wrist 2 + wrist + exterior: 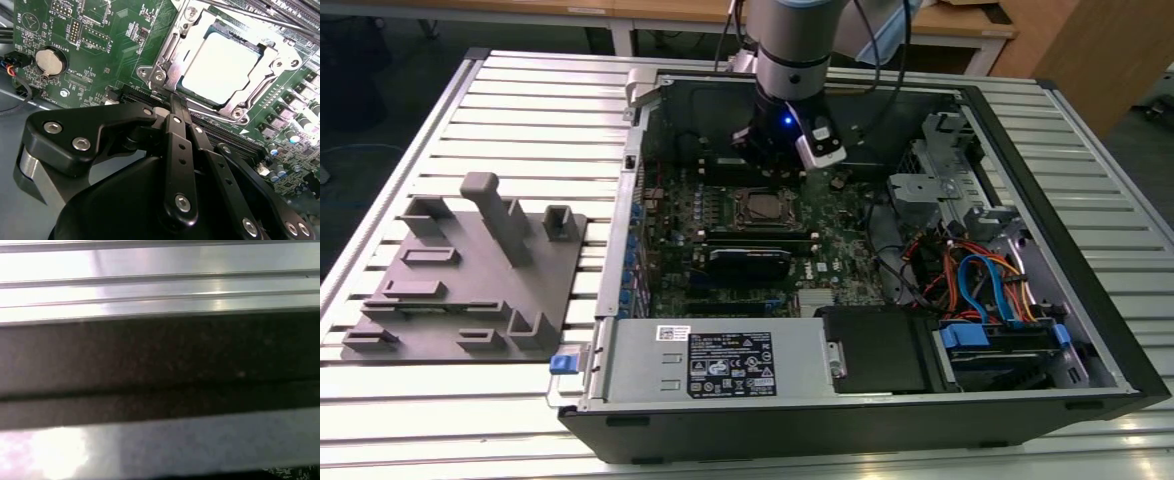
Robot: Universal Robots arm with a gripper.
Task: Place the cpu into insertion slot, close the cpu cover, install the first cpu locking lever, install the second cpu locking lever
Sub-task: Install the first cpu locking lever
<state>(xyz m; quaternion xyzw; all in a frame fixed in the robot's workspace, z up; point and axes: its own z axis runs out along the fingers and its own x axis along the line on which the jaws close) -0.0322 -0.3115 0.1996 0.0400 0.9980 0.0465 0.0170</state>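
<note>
Where the cpu cover (174, 46) seems shut, the cpu (220, 65) lies flat.

Arm (787, 45) stood near vertical at the far side of the exterior view, grey column, wrist (781, 118) pointed straight down. Small blue light (787, 122) lit on the wrist. White camera block (822, 148) sat on the wrist's side toward the exterior view's right. Gripper (179, 102) in the second wrist view: two black fingers (176, 150) lay side by side, tips together, nothing seen between them.
</note>
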